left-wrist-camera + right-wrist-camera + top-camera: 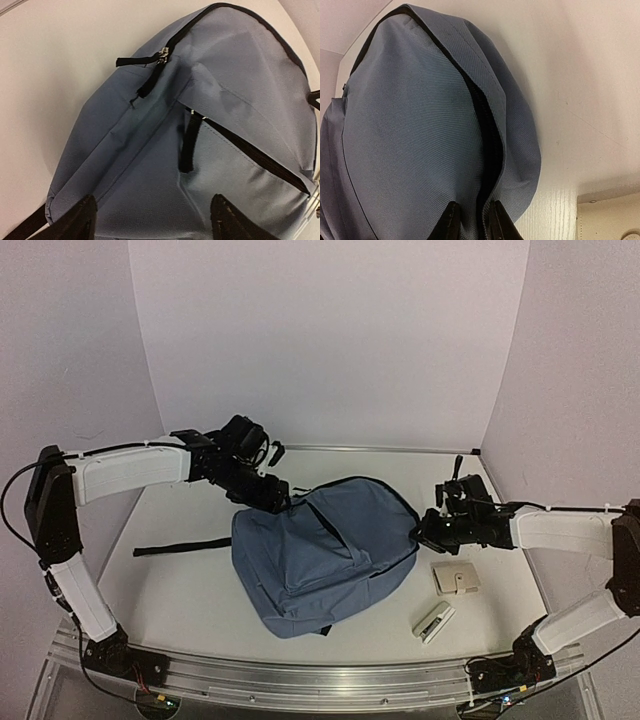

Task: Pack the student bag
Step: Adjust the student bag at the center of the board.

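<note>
Across the counter (190, 590) we find the student bag (320, 550), its zipper edge (487, 150) seemingly pinched by the right jaws; left jaws open above.

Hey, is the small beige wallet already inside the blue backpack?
No, the beige wallet lies out on the table, beside the backpack rather than in it.

Left arm (130, 468) and right arm (560, 532): white link covers, black joint housings, black bases at 7 and 5 o'clock. Black cable (5, 502) loops off the left arm at 9 o'clock. Left gripper (152, 222) and right gripper (471, 222): black tapered fingers.
</note>
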Controlling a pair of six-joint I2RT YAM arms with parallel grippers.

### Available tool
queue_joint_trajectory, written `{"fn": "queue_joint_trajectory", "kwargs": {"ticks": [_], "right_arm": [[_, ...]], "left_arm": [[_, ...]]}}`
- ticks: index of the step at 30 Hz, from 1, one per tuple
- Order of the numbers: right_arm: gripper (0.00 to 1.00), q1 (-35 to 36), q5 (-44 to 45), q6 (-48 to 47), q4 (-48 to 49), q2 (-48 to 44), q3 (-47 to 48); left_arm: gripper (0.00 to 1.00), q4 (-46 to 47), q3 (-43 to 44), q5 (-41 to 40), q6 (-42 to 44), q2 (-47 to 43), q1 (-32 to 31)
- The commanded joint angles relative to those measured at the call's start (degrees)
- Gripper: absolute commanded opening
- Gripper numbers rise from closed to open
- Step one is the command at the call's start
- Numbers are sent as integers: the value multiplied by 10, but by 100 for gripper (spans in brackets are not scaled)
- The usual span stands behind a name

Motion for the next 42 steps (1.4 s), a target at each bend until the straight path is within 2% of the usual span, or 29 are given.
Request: {"fn": "queue_joint_trajectory", "kwargs": {"ticks": [1, 6, 8, 10, 17, 23, 29, 31, 33, 35, 39, 42], "right_arm": [[16, 6, 2, -2, 36, 19, 6], [1, 6, 11, -10, 46, 45, 23], [0, 6, 18, -17, 48, 56, 33], [0, 6, 27, -26, 49, 70, 51], [0, 6, 48, -56, 49, 150, 131], [0, 7, 17, -70, 81, 243, 214], [0, 16, -3, -70, 101, 289, 263], [3, 20, -4, -70, 101, 296, 273], [6, 24, -7, -70, 101, 297, 280], [13, 26, -10, -72, 100, 287, 282], [46, 27, 4, -81, 87, 237, 279], [60, 27, 24, -87, 61, 190, 276]], "left_arm": [[60, -22, 28, -33, 19, 11, 2], [29, -17, 4, 0, 6, 11, 2], [20, -15, -11, 13, -4, 8, 2], [16, -8, -33, 30, -16, 4, 2], [10, 35, -127, 92, -95, -44, -10], [10, 95, -186, 92, -183, -90, -72], [10, 159, -213, 92, -266, -95, -136], [10, 174, -217, 89, -282, -102, -148], [12, 174, -217, 83, -292, -113, -150], [20, 161, -216, 68, -293, -133, -150], [56, 92, -190, 30, -277, -181, -143], [71, 50, -168, 62, -255, -208, -105]]}}
